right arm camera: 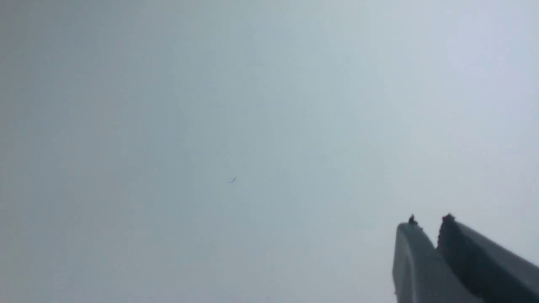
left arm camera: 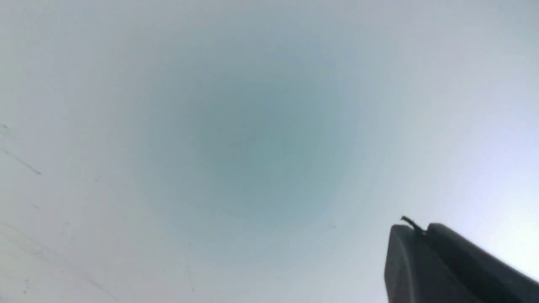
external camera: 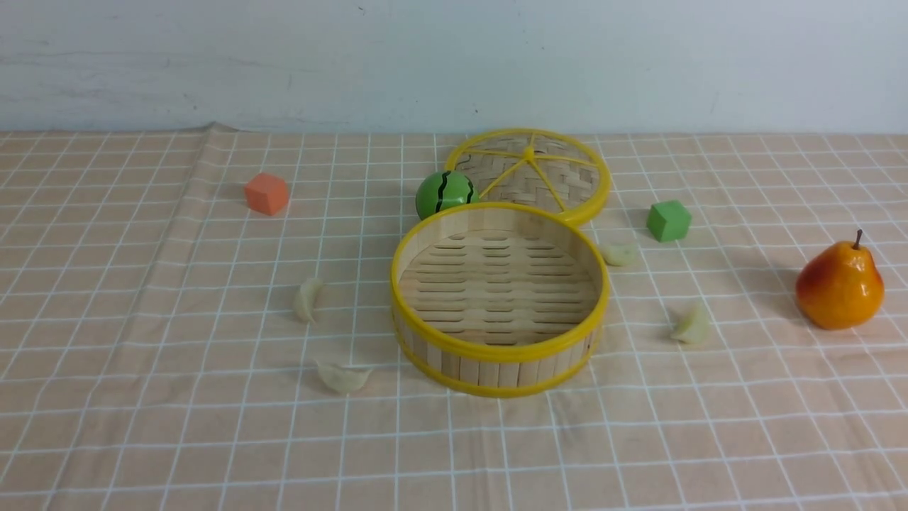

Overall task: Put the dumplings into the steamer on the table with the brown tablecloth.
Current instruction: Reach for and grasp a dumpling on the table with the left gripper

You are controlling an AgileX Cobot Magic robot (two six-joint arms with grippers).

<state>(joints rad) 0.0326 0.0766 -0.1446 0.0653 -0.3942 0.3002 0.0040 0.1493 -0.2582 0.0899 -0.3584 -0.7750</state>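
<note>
The table (external camera: 106, 454) fills the lower three quarters of the front view. The brown tablecloth (external camera: 709, 440) is draped over all of it, slightly wrinkled at upper left.

At centre the steamer (external camera: 499, 351) sits upright with its mouth open and its slatted floor bare. Its lid (external camera: 539, 170) lies just behind it, above it in the frame, and we take this to be so that the basket can receive things from above.

A pear (external camera: 840, 285) stands at the far right. A watermelon ball (external camera: 445, 193) rests against the steamer's upper-left rim. A green cube (external camera: 668, 221) and an orange cube (external camera: 267, 193) sit to the upper right and upper left. We read all four as distractors.

The dumplings are all on the cloth outside the basket. Two lie left of it (external camera: 308, 299) (external camera: 343, 377) and two right of it (external camera: 621, 254) (external camera: 691, 326). That split seems to give each arm a pair on its own side.

Neither arm appears in the front view. In its wrist view the left gripper (left arm camera: 417, 229) shows at lower right, clenched on nothing, against a pale wall (left arm camera: 210, 126). The right gripper (right arm camera: 430, 225), also at lower right, has its jaws drawn all but together with nothing between them.

No dumpling appears in either wrist view, so we judge both hands to be well apart from them and the first pick not yet begun.
</note>
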